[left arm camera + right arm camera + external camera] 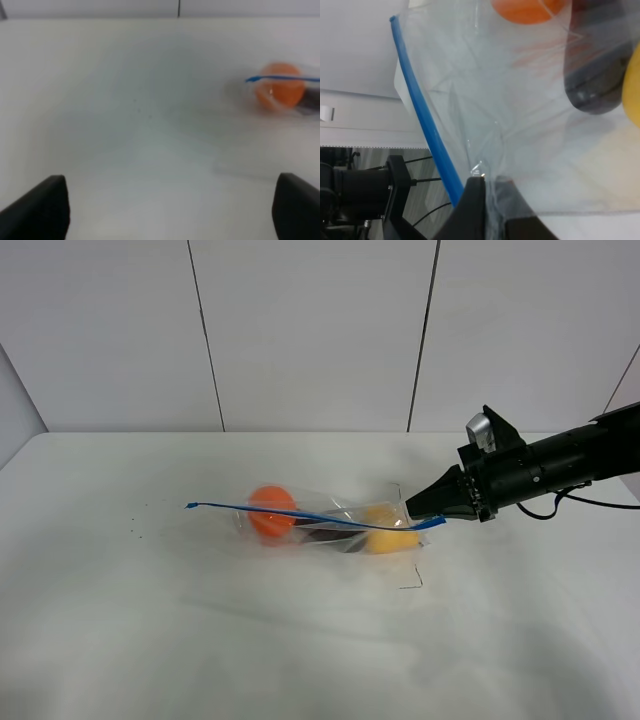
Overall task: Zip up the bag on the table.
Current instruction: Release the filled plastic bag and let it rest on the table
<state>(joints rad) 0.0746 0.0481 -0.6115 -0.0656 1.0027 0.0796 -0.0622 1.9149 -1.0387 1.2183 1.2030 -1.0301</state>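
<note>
The clear crinkly bag (330, 522) lies in the middle of the white table (200, 630), with an orange item (271, 509), a dark purple one (325, 535) and a yellow one (388, 530) inside. Its blue zipper strip (300, 515) runs along the top, lifted off the table. My right gripper (422, 508) is shut on the strip's right end. In the right wrist view its fingers (472, 210) pinch the bag (520, 100) beside the strip (425, 120). My left gripper (170, 210) stands open well left of the bag (280, 92) and apart from it.
White wall panels (310, 330) rise behind the table's far edge. A black cable (590, 502) trails from the right arm. A few dark specks (135, 530) mark the tabletop left of the bag. Dark equipment with cables (365, 185) shows beyond the table in the right wrist view.
</note>
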